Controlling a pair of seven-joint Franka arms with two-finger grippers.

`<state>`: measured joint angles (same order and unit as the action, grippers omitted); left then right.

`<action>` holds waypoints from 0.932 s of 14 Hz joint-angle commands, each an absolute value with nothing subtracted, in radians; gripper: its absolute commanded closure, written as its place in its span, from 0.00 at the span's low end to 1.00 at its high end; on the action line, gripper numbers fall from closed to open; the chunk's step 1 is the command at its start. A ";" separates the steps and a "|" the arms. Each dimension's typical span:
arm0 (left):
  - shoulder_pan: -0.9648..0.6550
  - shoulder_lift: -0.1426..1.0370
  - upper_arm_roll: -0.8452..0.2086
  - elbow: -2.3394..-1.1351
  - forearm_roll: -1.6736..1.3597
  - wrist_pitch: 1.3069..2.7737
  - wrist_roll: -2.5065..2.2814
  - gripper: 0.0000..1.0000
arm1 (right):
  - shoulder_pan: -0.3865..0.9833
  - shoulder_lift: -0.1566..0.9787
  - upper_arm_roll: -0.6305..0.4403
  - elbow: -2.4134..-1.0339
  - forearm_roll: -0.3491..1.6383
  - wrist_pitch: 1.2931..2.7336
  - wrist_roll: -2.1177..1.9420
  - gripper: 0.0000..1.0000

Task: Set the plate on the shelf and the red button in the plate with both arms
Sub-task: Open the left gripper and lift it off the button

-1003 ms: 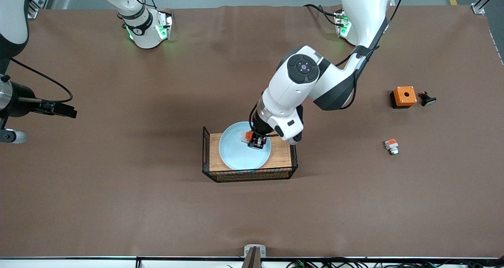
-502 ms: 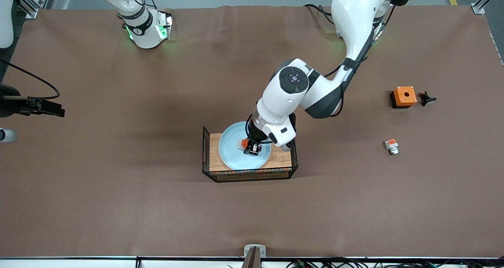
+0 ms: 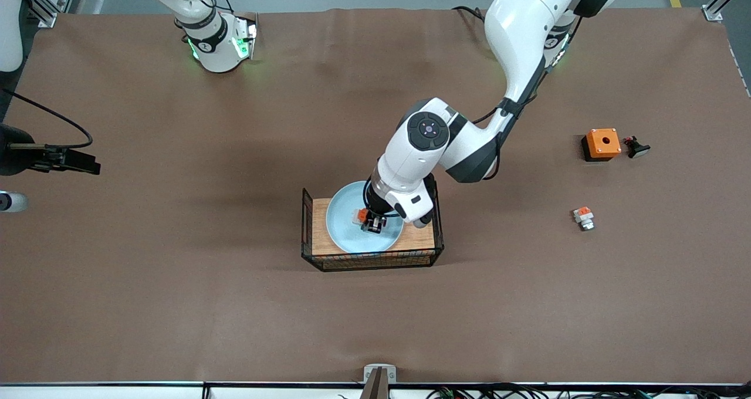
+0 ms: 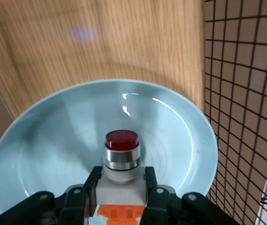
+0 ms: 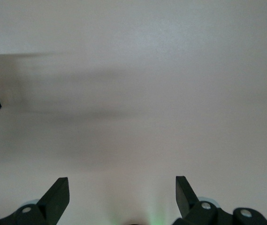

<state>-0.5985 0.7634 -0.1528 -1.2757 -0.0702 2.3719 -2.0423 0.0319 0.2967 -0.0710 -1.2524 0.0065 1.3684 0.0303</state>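
Gripping the red button (image 4: 121, 154), our left pincer (image 3: 372, 223) hangs over the plate (image 3: 346, 234). Our right pincer (image 5: 119, 197) waits spread over bare surface (image 3: 176, 281).

Two white robot arms work at one brown table (image 3: 176, 305): the left arm (image 3: 428, 146) reaches in, the right arm (image 3: 199, 23) stands by. One pale blue plate (image 3: 346, 234) sits in one wire basket (image 3: 369, 261) with a wooden floor. Two small white-and-orange button modules are in view, one red-capped (image 4: 121, 154), one silvery-capped (image 3: 583, 217). There is one orange box (image 3: 602, 144) with a hole and one small dark part (image 3: 636, 147) beside it.
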 commanded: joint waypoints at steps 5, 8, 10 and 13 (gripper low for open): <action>-0.604 0.747 -0.137 -1.247 -0.071 2.370 -2.046 0.00 | 0.017 0.281 -0.067 -1.269 0.012 1.373 0.043 0.00; -0.586 0.690 -0.137 -1.252 -0.071 2.358 -2.046 0.00 | 0.003 0.281 -0.067 -1.267 0.011 1.365 -0.012 0.00; -0.555 0.640 -0.137 -1.252 -0.071 2.327 -2.042 0.00 | 0.003 0.281 -0.069 -1.262 0.008 1.365 -0.009 0.00; -0.479 0.545 -0.150 -1.270 -0.083 2.193 -1.952 0.00 | 0.003 0.273 -0.072 -1.259 0.018 1.361 -0.009 0.00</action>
<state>-0.5164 0.6204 -0.1400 -1.2324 -0.0702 2.2794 -2.0114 0.0134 0.2963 -0.0765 -1.2519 0.0063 1.3665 0.0055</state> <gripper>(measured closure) 0.004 0.000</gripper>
